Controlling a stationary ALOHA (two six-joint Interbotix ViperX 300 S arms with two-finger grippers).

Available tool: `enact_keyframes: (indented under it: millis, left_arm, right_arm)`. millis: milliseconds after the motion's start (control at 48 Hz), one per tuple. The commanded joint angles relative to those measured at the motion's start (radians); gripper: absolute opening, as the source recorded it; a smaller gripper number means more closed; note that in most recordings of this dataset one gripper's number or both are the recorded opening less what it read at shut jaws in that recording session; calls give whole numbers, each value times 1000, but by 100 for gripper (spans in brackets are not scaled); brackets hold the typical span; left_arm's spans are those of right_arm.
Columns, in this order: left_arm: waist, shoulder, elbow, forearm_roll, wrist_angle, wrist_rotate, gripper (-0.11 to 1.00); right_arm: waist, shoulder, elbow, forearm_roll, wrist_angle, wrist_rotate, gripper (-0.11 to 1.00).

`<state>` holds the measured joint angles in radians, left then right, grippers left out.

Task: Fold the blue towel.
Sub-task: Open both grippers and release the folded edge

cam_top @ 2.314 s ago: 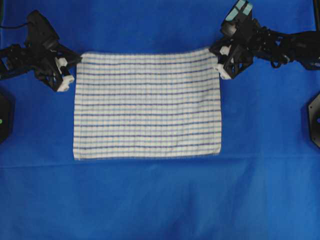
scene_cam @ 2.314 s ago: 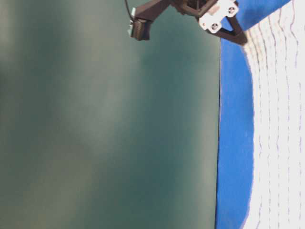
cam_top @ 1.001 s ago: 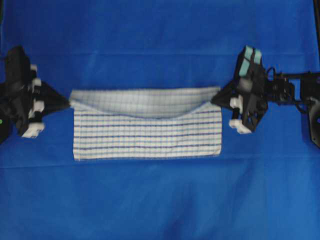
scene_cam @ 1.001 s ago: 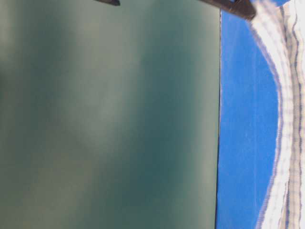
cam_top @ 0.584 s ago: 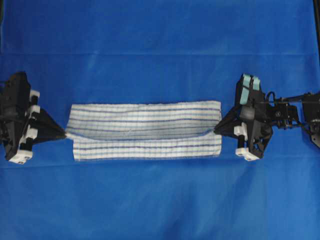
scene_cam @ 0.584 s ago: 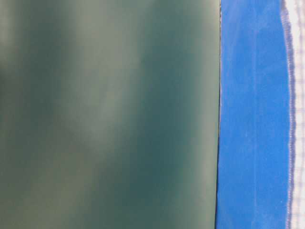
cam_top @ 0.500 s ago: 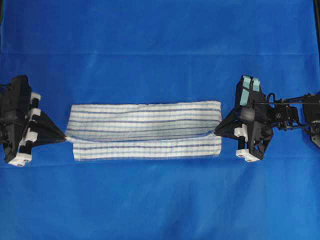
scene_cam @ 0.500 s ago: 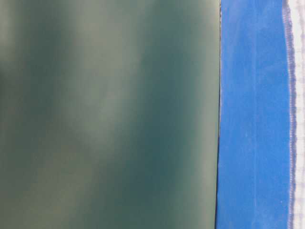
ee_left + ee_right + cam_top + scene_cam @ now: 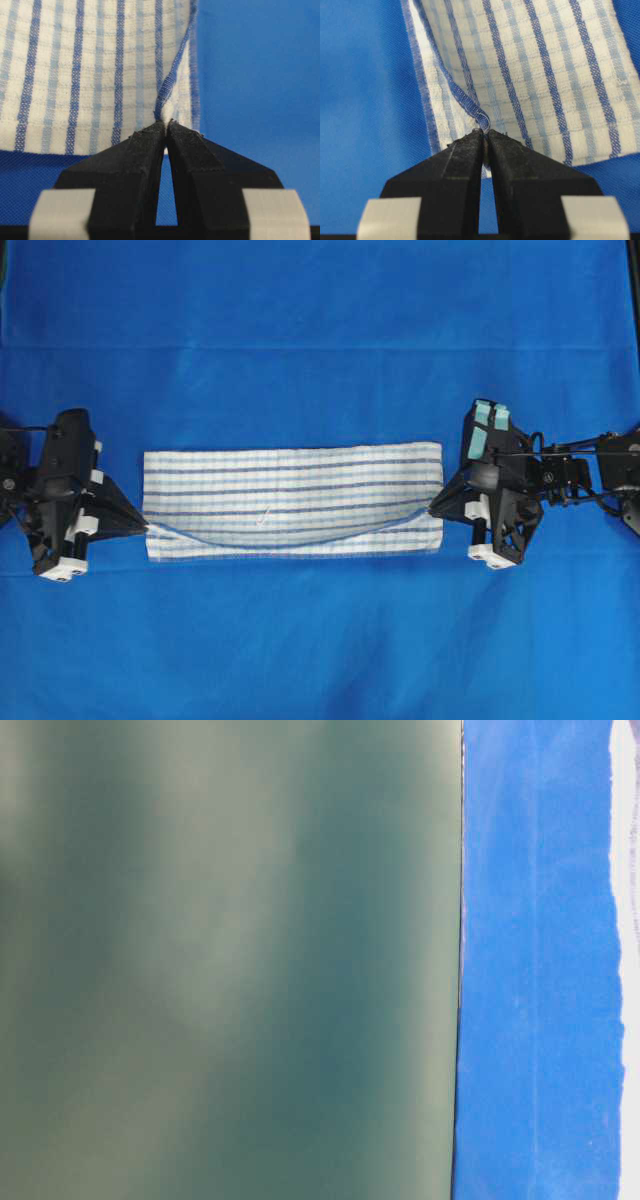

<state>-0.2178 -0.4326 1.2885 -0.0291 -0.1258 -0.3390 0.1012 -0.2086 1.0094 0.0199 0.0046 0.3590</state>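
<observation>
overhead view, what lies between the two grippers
Only the blue towel, folded over itself and stretched between the left gripper and right gripper, each pinching a corner. The overhead view shows it.

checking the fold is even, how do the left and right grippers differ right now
The left gripper pinches its corner of the blue towel lower, almost at the towel's near edge; the right gripper holds its corner farther up. Only the right shows teal tape. Both are shut on the top layer's corners.

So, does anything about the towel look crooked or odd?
Yes. The folded layer of the towel sags in a curve, so its edge does not meet the lower edge; a strip stays uncovered near each corner.
</observation>
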Motion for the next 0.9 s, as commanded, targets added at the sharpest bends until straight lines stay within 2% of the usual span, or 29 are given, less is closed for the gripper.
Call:
enact_keyframes:
  millis: [0, 42, 83, 209, 250, 292, 334, 417, 646, 751, 876]
  left_arm:
    - [-5, 20, -26, 0, -9, 0, 8]
    - [-5, 21, -28, 0, -9, 0, 15]
    - [-5, 20, -28, 0, -9, 0, 24]
    - [-5, -2, -25, 0, -6, 2, 53]
    - [0, -15, -25, 0, -3, 5, 61]
    - [11, -32, -21, 0, -2, 11, 69]
    - [26, -48, -21, 0, 2, 17, 72]
    - [74, -81, -17, 2, 11, 35, 71]
    - [229, -167, 3, 2, 46, 110, 70]
    - [267, -179, 9, 2, 49, 129, 70]
    - [275, -160, 8, 2, 41, 129, 70]
  right_arm:
    - [2, 0, -26, 2, 0, 2, 7]
    - [2, 3, -29, 2, -2, 2, 8]
    - [2, 6, -32, 2, -2, 2, 14]
    - [2, 2, -34, 0, -2, 0, 52]
    - [-2, -2, -31, -3, 0, -3, 62]
    - [-9, -6, -29, -5, -2, -3, 66]
    - [-21, -11, -26, -8, -2, -5, 65]
    - [-60, -14, -23, -12, -3, -5, 60]
    - [-196, -14, -28, -49, -3, -17, 61]
    - [-227, -14, -26, -66, -3, -17, 61]
    - [-239, -8, -23, -74, -3, -17, 61]
